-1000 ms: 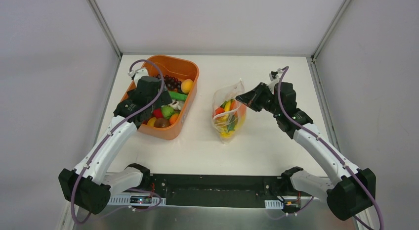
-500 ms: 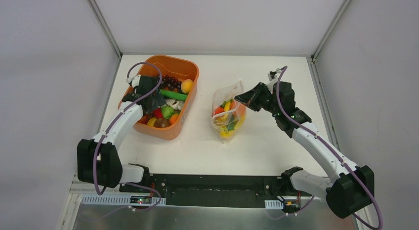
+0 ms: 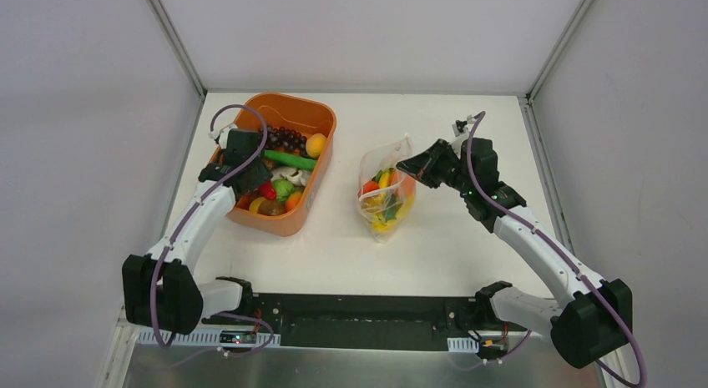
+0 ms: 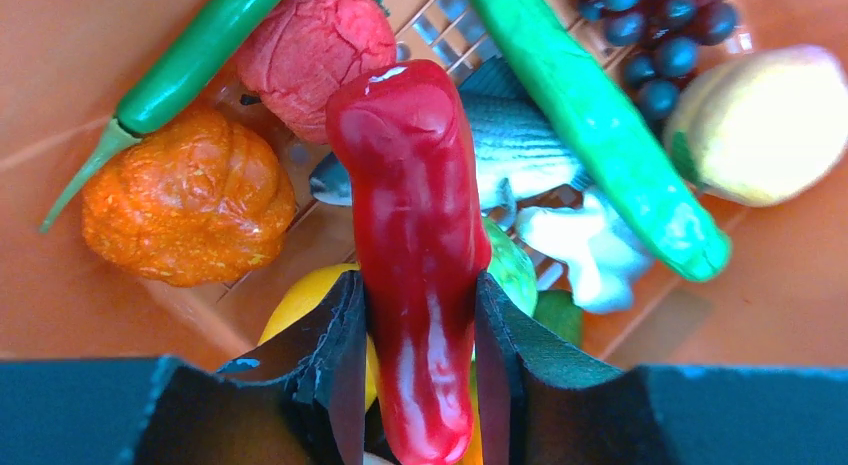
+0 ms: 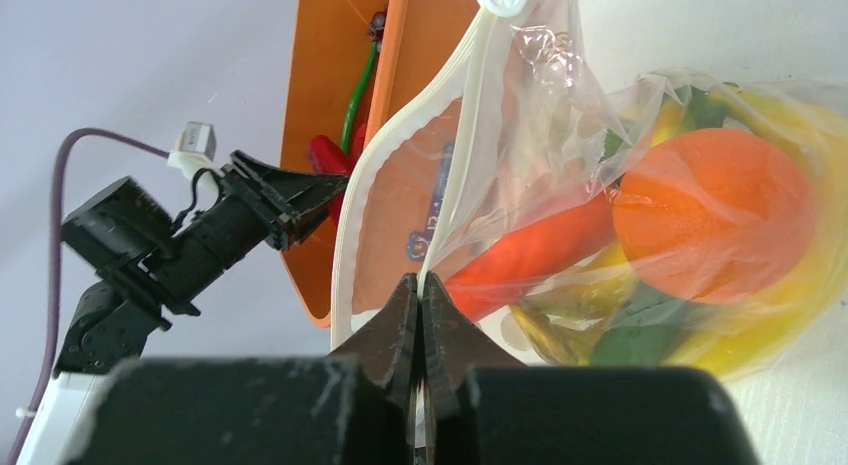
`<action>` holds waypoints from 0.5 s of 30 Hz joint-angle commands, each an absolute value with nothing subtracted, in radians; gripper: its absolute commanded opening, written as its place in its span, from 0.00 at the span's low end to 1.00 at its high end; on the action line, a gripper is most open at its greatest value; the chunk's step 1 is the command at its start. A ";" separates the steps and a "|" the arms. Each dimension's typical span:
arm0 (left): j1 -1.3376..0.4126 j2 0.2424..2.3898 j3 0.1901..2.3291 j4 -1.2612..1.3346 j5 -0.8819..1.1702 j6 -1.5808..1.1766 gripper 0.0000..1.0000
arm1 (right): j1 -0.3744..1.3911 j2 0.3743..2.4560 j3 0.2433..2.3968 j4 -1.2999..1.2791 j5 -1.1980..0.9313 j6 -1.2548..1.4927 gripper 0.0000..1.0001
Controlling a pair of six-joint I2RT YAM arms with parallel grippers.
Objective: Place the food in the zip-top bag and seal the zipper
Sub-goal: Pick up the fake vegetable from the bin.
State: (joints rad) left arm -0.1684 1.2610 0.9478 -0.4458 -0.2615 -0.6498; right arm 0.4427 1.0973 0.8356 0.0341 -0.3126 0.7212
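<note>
Left wrist view: my left pincer (image 4: 418, 305) is pinching a long glossy red plastic toy pepper (image 4: 410, 185) over the other toy pieces lying in the rectangular orange plastic tub (image 4: 790, 285). My right pincer (image 5: 420, 285) is pressing together on the pale translucent zipper strip (image 5: 452, 175) of the clear crinkly zip-top bag (image 5: 560, 105), which is sitting right of the tub, mouth gaping, holding colourful toy food (image 5: 710, 215).

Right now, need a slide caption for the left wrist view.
Left end effector clamps a red pepper inside the orange tub.
</note>
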 commanded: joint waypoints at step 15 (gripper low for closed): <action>-0.161 0.997 0.879 -0.232 0.110 -0.546 0.03 | 0.439 1.091 0.833 0.090 -0.343 0.738 0.00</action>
